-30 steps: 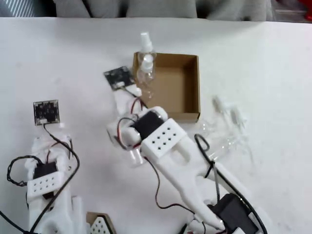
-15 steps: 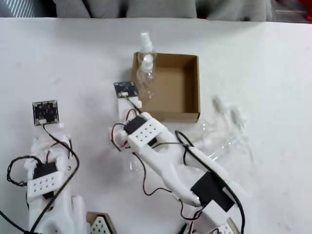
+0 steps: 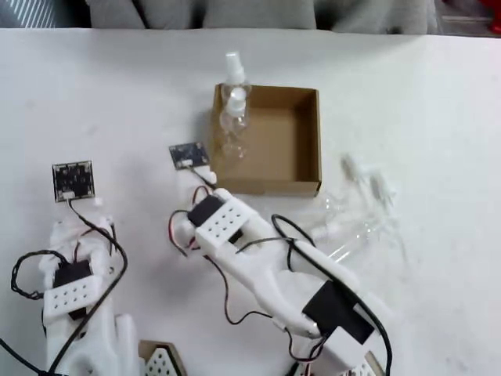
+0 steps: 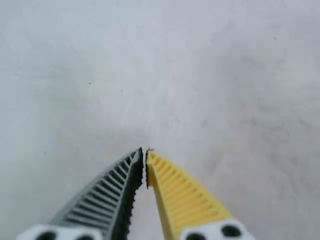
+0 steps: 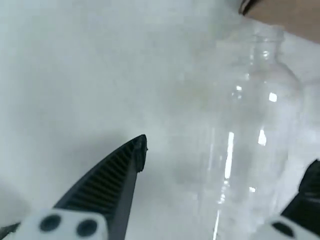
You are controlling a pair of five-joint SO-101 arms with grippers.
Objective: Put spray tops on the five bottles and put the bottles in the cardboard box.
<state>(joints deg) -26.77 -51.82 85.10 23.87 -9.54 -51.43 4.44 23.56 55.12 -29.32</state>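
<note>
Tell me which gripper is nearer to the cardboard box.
Right. The right gripper is just in front of the cardboard box, open around an uncapped bottle; the left gripper is shut over the table, far off to the box's left.

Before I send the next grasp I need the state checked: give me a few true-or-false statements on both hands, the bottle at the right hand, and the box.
1. The left hand is shut with nothing in it. True.
2. The right hand is shut on a bottle. False: its fingers are apart, with the clear bottle lying between them.
3. That bottle has a spray top on. False: its neck is bare.
4. The cardboard box holds a capped bottle. True.
5. The loose spray tops lie inside the box. False: they lie on the table beside it.
</note>
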